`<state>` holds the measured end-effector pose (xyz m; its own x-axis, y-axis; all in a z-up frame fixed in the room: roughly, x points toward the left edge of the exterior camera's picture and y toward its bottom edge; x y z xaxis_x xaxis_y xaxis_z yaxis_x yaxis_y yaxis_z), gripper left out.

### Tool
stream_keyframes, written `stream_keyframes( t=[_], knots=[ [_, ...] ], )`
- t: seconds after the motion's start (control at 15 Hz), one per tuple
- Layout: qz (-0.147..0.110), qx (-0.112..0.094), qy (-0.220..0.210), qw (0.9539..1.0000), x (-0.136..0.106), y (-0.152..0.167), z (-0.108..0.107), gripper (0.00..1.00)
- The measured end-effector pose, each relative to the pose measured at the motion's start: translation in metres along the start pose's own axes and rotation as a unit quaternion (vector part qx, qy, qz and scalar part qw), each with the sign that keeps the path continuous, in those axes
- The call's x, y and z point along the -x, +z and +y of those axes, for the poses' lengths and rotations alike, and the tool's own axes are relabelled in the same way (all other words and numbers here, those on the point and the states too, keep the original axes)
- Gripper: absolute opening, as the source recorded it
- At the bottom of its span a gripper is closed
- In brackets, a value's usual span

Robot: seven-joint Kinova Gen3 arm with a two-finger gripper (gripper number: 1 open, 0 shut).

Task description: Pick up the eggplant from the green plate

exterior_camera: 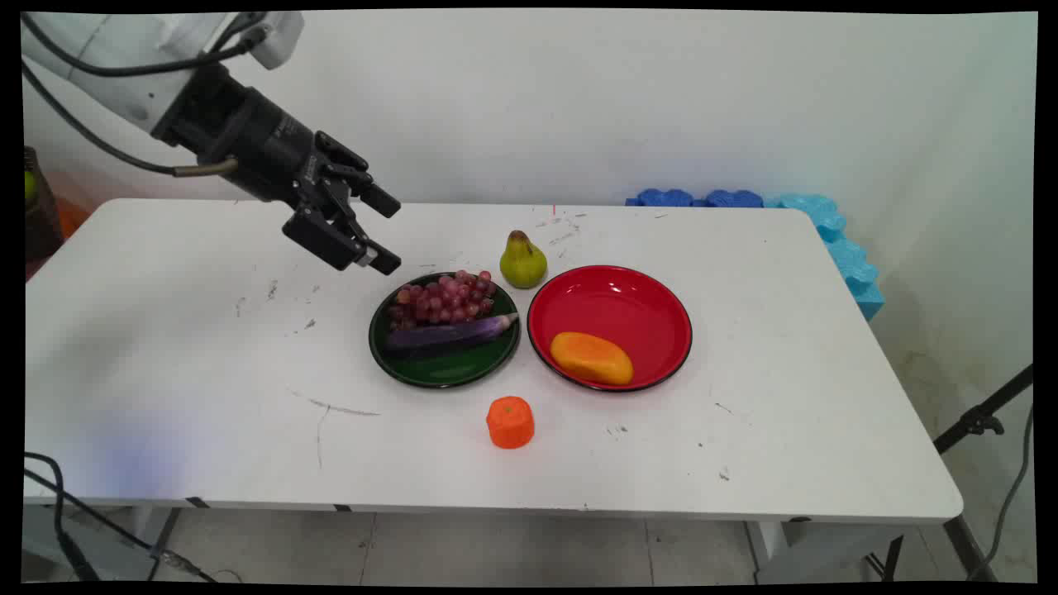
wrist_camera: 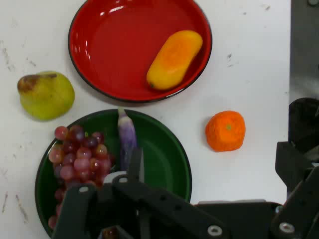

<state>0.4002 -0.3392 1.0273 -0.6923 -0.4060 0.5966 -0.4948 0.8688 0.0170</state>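
My gripper (exterior_camera: 387,234) hangs open in the air just left of and above the green plate (exterior_camera: 446,376), holding nothing. On that plate lie a bunch of red grapes (exterior_camera: 445,299) and a purple eggplant (exterior_camera: 450,334). In the hand view the grapes (wrist_camera: 79,154) and the eggplant (wrist_camera: 127,137) sit on the green plate (wrist_camera: 167,154) just beyond my gripper (wrist_camera: 218,160); the linkage hides the plate's near part. A red plate (exterior_camera: 620,302) to the right carries a yellow-orange mango (exterior_camera: 591,358).
A green-yellow pear (exterior_camera: 522,261) stands on the table behind the two plates. A small orange fruit (exterior_camera: 510,422) sits in front of them, near the table's front edge. Blue foam pieces (exterior_camera: 826,223) lie along the back right corner.
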Motion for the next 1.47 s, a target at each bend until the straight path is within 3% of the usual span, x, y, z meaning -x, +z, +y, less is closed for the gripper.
stream_keyframes(
  t=[0.4,0.8,1.13,1.47],
  knots=[
    [-0.041,-0.036,-0.025,0.9982,-0.014,0.039,-0.012,1.00],
    [-0.102,-0.068,-0.038,0.9917,0.001,0.091,-0.020,1.00],
    [-0.135,-0.067,-0.028,0.9882,0.025,0.140,-0.016,1.00],
    [-0.145,-0.071,-0.014,0.9867,0.039,0.170,-0.020,1.00]
  ],
)
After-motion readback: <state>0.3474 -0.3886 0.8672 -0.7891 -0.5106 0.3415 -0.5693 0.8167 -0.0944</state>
